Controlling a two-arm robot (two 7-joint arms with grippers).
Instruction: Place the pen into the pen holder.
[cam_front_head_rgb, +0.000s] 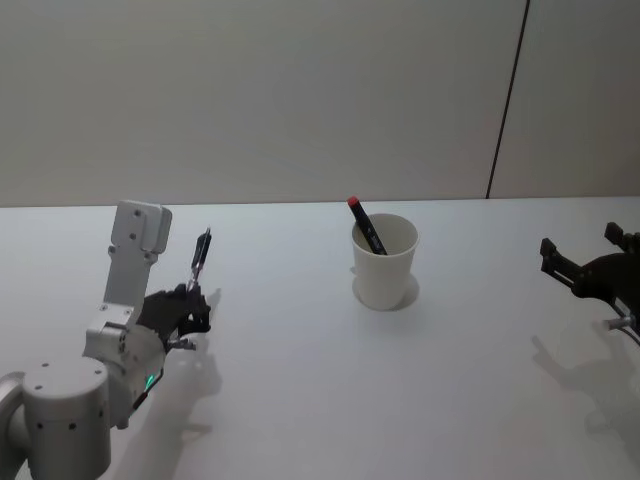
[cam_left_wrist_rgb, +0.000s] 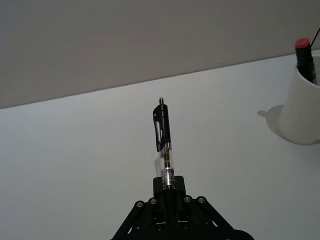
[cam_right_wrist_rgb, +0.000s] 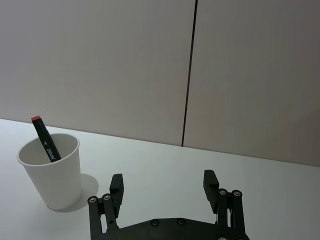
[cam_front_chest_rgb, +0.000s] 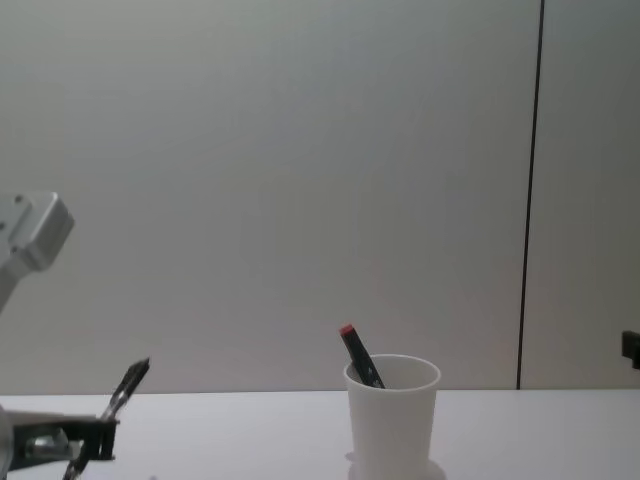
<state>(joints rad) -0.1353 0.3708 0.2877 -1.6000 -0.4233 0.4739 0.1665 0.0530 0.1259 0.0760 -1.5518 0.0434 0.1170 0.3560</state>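
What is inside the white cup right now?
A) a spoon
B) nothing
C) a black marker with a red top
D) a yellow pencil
C: a black marker with a red top leans inside the pen holder, while the pen is held in the left gripper, away from the cup.

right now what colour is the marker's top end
Red, on a black marker in the pen holder; clearest in the right wrist view.
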